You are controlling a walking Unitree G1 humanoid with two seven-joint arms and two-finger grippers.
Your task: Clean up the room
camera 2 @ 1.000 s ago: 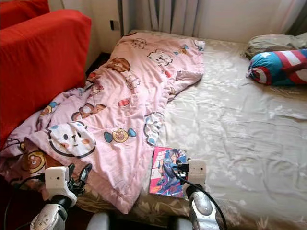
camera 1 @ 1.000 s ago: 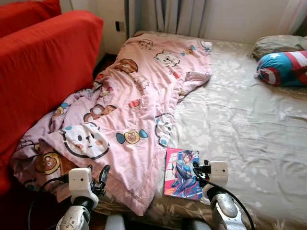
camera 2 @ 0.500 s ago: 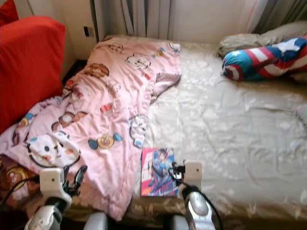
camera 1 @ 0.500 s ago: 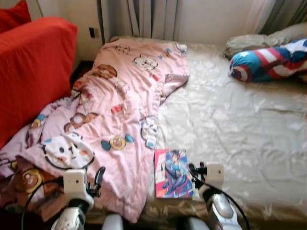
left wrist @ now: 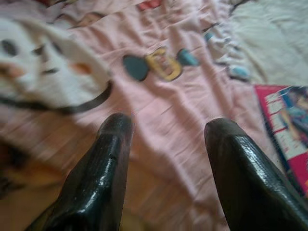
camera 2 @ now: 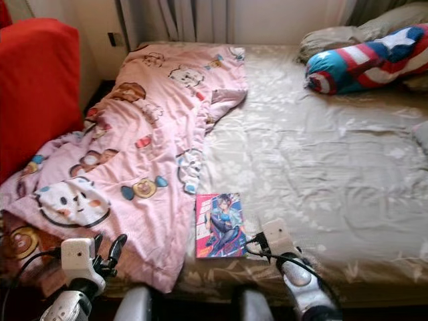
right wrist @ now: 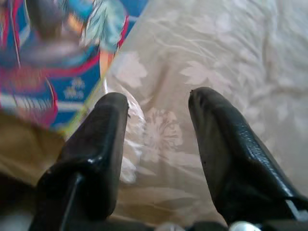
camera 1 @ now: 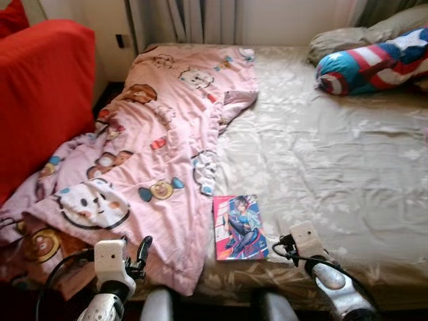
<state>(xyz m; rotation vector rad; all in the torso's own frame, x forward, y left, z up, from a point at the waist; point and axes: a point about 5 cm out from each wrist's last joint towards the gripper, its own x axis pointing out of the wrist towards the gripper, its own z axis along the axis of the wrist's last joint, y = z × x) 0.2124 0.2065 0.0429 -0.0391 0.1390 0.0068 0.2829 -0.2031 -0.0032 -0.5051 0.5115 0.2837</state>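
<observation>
Comic book (camera 1: 239, 226) flat on bed (camera 1: 348, 174) near front edge, just beside pink cartoon-print blanket (camera 1: 160, 140). Cover: blue-clad figure, pink-red border.
Left wrist view: left claw (left wrist: 166, 144) fingers spread, nothing held, over blanket's cat and candy prints; book corner at side.
Right wrist view: right claw (right wrist: 156, 137) fingers apart, nothing held, above beige floral sheet at book's corner.
Head views add red sofa (camera 1: 40, 93), star-and-stripe bolster (camera 1: 374, 60), curtains (camera 1: 194, 17).
</observation>
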